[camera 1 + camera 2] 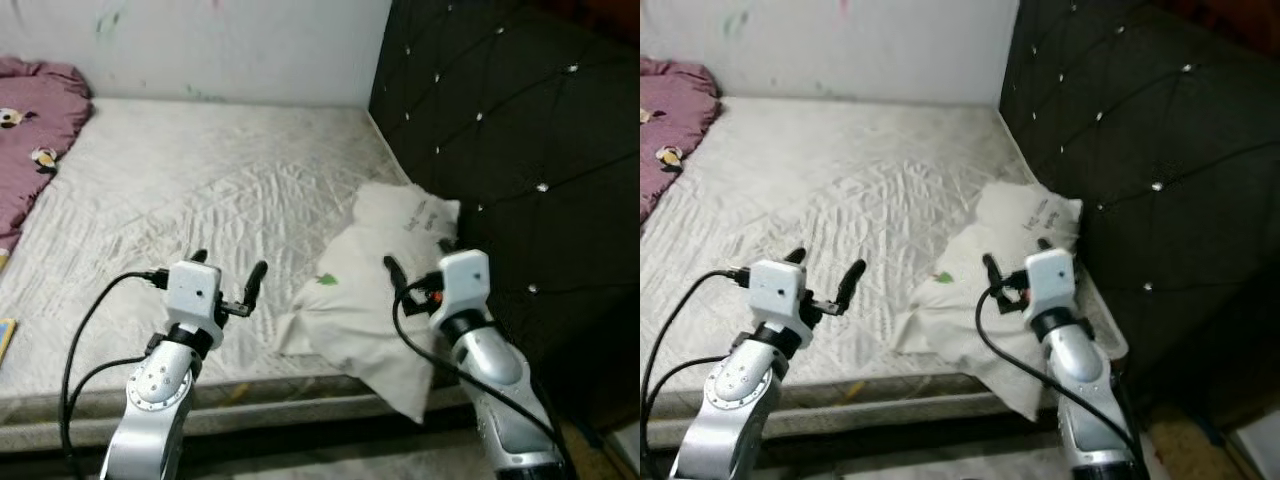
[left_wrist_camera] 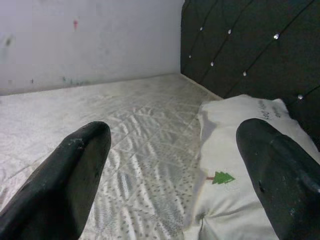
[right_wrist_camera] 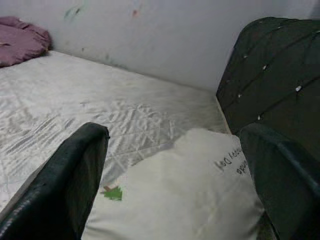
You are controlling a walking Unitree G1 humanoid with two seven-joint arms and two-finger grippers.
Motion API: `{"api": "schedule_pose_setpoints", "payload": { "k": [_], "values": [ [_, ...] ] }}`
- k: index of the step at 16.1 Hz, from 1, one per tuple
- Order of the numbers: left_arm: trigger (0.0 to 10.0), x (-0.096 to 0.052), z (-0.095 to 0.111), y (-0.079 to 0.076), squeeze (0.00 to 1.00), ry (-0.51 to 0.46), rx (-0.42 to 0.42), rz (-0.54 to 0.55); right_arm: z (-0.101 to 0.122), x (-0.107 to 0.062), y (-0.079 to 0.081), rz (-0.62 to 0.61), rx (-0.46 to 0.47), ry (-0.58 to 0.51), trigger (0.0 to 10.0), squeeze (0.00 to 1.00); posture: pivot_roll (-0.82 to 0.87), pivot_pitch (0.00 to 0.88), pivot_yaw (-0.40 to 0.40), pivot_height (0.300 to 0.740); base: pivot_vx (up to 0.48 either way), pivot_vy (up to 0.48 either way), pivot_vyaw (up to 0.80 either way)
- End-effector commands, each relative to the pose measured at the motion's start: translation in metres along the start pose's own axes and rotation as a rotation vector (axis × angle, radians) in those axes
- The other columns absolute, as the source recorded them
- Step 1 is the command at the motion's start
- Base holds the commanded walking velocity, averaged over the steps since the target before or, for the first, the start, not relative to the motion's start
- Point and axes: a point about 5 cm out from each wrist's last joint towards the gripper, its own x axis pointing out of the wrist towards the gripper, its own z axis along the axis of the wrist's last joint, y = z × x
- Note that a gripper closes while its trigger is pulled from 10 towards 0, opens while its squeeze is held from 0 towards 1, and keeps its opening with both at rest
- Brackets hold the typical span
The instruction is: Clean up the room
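A white pillow [image 1: 365, 300] with a small green tree print lies crumpled at the near right corner of the bare mattress [image 1: 200, 170], up against the black headboard. Part of it hangs over the bed's front edge. My right gripper [image 1: 418, 262] is open and hovers just over the pillow's near side, with the pillow [image 3: 185, 200] showing between and below its fingers. Left of the pillow, my left gripper [image 1: 228, 268] is held open above the mattress, nothing between its fingers. The pillow [image 2: 240, 170] appears on one side in the left wrist view.
A black tufted headboard [image 1: 520, 150] rises along the bed's right side. A pink blanket [image 1: 30, 130] is bunched at the far left of the mattress. A flat yellow item [image 1: 5, 338] lies at the left edge. A white wall [image 1: 230, 45] stands behind.
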Motion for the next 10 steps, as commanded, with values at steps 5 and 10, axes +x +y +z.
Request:
{"api": "schedule_pose_setpoints", "payload": {
  "k": [5, 10],
  "values": [
    [10.0, -0.0009, 0.0016, 0.0048, 0.00, -0.009, -0.014, 0.029, 0.0037, 0.0029, 0.0057, 0.031, -0.021, -0.015, 10.0, 0.00, 0.01, 0.000, -0.097, 0.740, 0.000, 0.000, 0.00],
    [10.0, -0.0018, 0.0039, 0.0023, 0.00, -0.029, -0.026, -0.006, 0.0043, 0.0029, 0.0059, 0.032, -0.020, -0.019, 10.0, 0.00, 0.00, 0.000, -0.095, 0.740, 0.052, 0.000, 0.31]
  ]
}}
